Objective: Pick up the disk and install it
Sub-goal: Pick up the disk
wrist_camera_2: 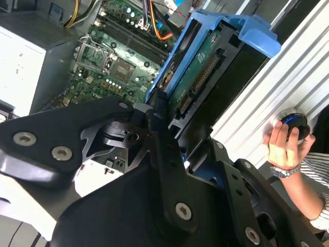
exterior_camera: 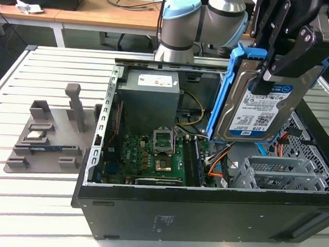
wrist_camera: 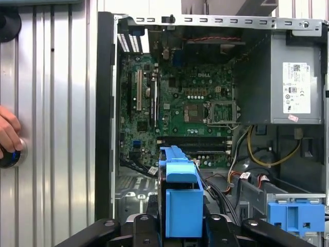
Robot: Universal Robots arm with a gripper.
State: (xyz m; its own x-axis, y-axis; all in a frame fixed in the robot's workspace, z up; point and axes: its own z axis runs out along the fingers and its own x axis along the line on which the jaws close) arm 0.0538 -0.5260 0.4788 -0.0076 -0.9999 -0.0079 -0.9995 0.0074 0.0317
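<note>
The disk (exterior_camera: 267, 102) hangs tilted, label side toward the exterior camera, in the air above the open computer case (exterior_camera: 203, 216). It sits over the end that holds the metal drive cage (exterior_camera: 280, 171), at the exterior view's right. My end effector (exterior_camera: 272, 74) is closed on the disk, clamping it through its thickness, one black finger lying across the labelled face.

In the second wrist view the disk's (wrist_camera_2: 205, 67) underside shows a green circuit board and a connector row inside the blue rail bracket. In the first wrist view the bracket end of the disk (wrist_camera: 182, 206) points down at the motherboard (wrist_camera: 195, 108).

I judge the disk stiff and dense for its size, with smooth metal faces that could slip, and sensitive to knocks. The bracket rails look thin enough to flex. The best hold seems to be mid-body on the metal, away from the board and connector.

The case lies on a slatted worktop (exterior_camera: 34, 205). A person's hand (wrist_camera_2: 285, 144) rests on a round button at the worktop's edge.
</note>
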